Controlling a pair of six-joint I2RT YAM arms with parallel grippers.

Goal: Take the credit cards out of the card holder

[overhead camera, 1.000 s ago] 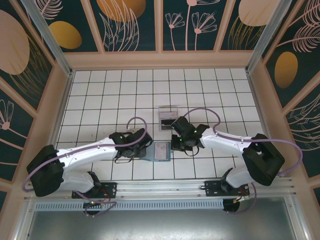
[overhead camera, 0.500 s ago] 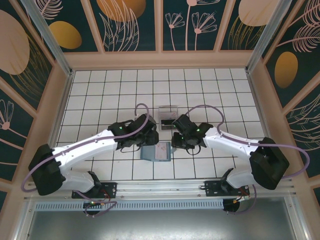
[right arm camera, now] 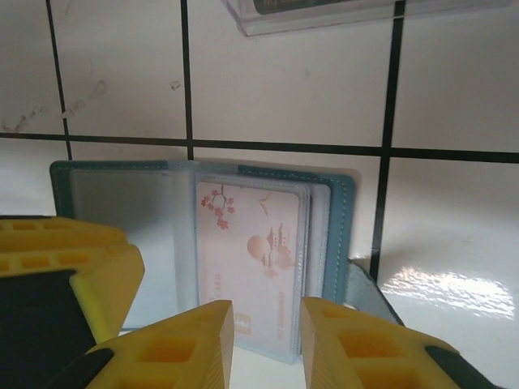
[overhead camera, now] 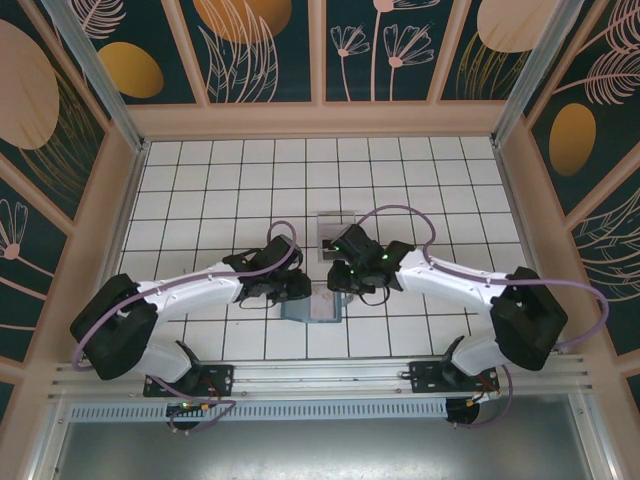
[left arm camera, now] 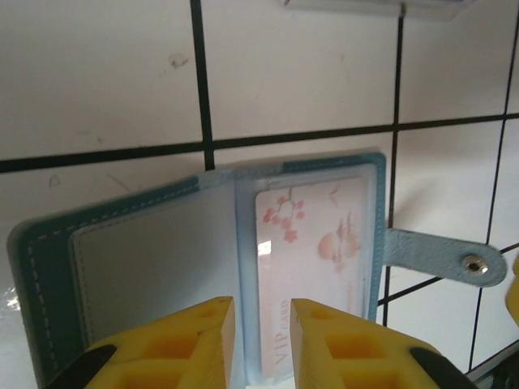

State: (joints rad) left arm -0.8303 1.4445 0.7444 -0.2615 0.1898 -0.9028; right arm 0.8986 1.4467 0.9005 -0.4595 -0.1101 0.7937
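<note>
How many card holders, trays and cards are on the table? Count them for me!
Card holder: 1
Clear tray: 1
Cards I can see: 2, a blossom card in the holder and a dark one in the tray
Total: 4

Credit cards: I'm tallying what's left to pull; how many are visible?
2. One pink blossom-print card sits in the open card holder's right sleeve; one dark card lies in the clear tray. Others may hide in stacked sleeves.

One card holder, one pink card, one tray
</note>
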